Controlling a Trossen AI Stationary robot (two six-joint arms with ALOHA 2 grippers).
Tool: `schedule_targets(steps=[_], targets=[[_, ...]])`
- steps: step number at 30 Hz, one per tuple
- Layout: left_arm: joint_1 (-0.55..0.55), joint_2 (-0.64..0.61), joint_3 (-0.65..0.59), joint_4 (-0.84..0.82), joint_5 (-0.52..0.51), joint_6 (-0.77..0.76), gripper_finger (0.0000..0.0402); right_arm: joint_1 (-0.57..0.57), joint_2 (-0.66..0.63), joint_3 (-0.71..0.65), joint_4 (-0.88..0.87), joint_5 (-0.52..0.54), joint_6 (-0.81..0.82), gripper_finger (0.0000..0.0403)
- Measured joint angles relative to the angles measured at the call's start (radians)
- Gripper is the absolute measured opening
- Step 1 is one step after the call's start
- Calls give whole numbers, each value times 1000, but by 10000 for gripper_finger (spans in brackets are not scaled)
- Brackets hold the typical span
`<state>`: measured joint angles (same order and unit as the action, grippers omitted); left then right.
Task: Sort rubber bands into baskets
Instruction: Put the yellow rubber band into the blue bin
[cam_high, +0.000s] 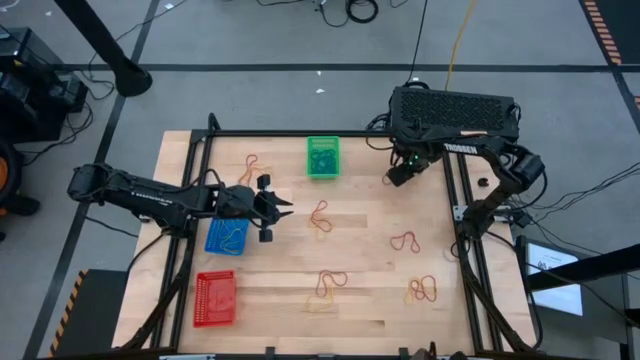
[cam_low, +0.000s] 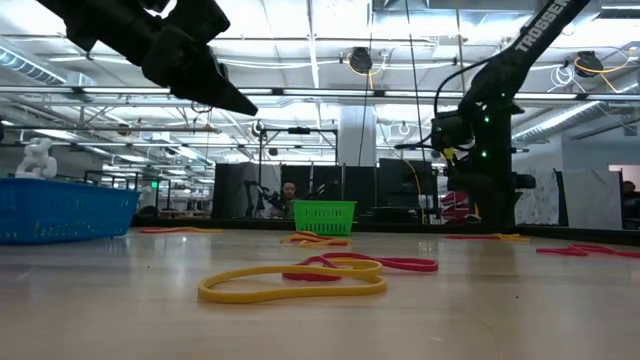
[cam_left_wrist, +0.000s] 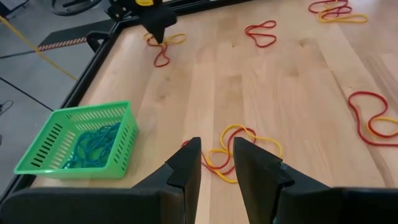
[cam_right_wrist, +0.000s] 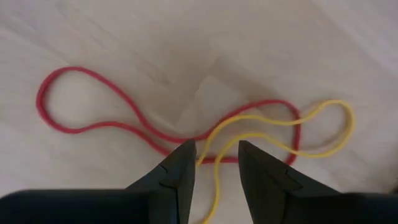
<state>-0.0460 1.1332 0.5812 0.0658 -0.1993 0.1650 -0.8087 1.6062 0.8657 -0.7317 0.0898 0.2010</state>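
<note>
Red and yellow rubber bands lie flat in small clusters on the wooden table (cam_high: 320, 217) (cam_high: 405, 241) (cam_high: 330, 283) (cam_high: 422, 290) (cam_high: 250, 163). The green basket (cam_high: 322, 157) at the far edge holds dark green bands (cam_left_wrist: 93, 144). The blue basket (cam_high: 227, 235) and the red basket (cam_high: 215, 298) stand at the left. My left gripper (cam_high: 286, 210) is open above the table beside the blue basket, pointing at a red-yellow cluster (cam_left_wrist: 242, 146). My right gripper (cam_right_wrist: 216, 155) is open, pointing down over a red band (cam_right_wrist: 93, 127) and a yellow band (cam_right_wrist: 280, 124) at the far right; the yellow band runs between its fingers.
A large black box (cam_high: 455, 108) sits at the far right corner behind my right arm. Black frame rails (cam_high: 190, 200) run along the table's left, right and far edges. In the low view a yellow band and a red band (cam_low: 300, 280) lie near the front.
</note>
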Motion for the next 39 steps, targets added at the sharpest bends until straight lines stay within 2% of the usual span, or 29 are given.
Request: schedule_targets(steps=[9, 17, 23, 29, 39], targets=[[0, 0, 0, 0, 0, 0, 102, -35, -3, -54, 78, -18, -47, 106], [0, 0, -1, 0, 0, 0, 102, -36, -3, -60, 67, -19, -65, 9], [0, 0, -1, 0, 0, 0, 102, -32, 3, -14, -37, -4, -68, 3], [0, 0, -1, 0, 0, 0, 102, -3, 2, 95, -119, -9, -72, 1], [0, 0, -1, -4, 0, -1, 102, 125, 2, 209, -140, -44, -58, 0]])
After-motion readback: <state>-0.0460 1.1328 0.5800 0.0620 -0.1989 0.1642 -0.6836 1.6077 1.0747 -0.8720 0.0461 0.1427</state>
